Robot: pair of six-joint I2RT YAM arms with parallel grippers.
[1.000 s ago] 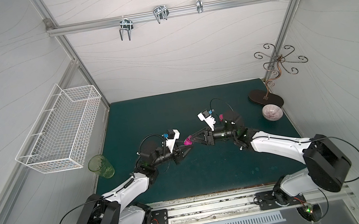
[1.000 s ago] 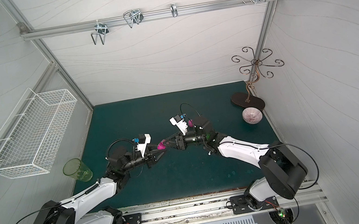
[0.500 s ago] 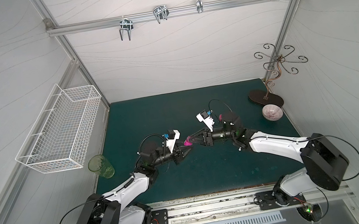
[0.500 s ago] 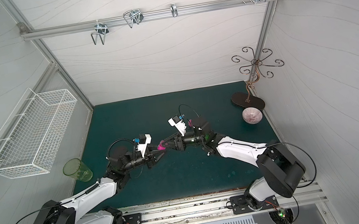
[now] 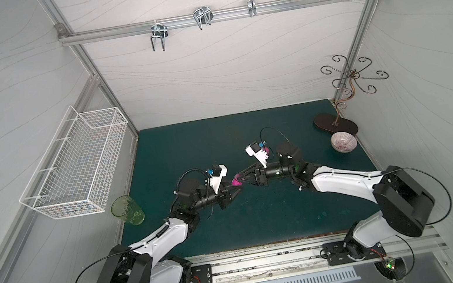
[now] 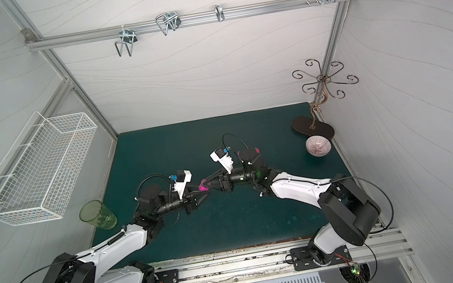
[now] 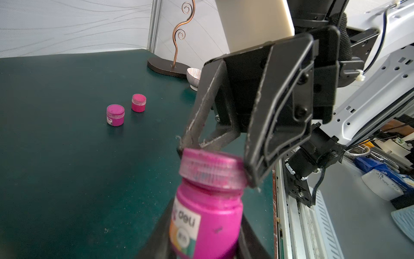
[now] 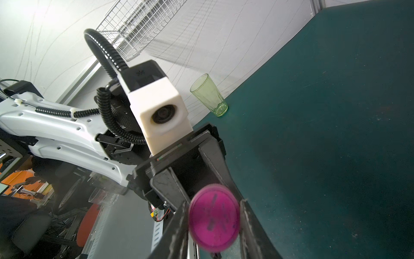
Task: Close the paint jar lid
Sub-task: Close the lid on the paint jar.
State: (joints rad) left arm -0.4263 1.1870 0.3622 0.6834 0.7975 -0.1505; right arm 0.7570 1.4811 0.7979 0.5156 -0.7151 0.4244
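Note:
A magenta paint jar (image 7: 208, 215) with a white label hangs above the green mat, and my left gripper (image 7: 201, 244) is shut on its body. Its ribbed magenta lid (image 7: 212, 168) sits on the jar's mouth, slightly tilted. My right gripper (image 8: 214, 224) is shut on the lid (image 8: 214, 216), one finger on each side. In both top views the two grippers meet tip to tip mid-table around the jar (image 5: 236, 180) (image 6: 203, 186), with the left gripper (image 5: 234, 190) coming from the left and the right gripper (image 5: 241, 176) from the right.
Two small magenta jars (image 7: 115, 114) (image 7: 139, 102) stand on the mat beyond the grippers. A green glass cup (image 5: 127, 210) stands at the mat's left edge. A striped bowl (image 5: 343, 142) and a curly metal stand (image 5: 336, 124) are at the back right. A wire basket (image 5: 78, 168) hangs on the left wall.
The right wrist has shifted slightly left and turned a little with the lid in its grip. The left arm and the jar have stayed in place.

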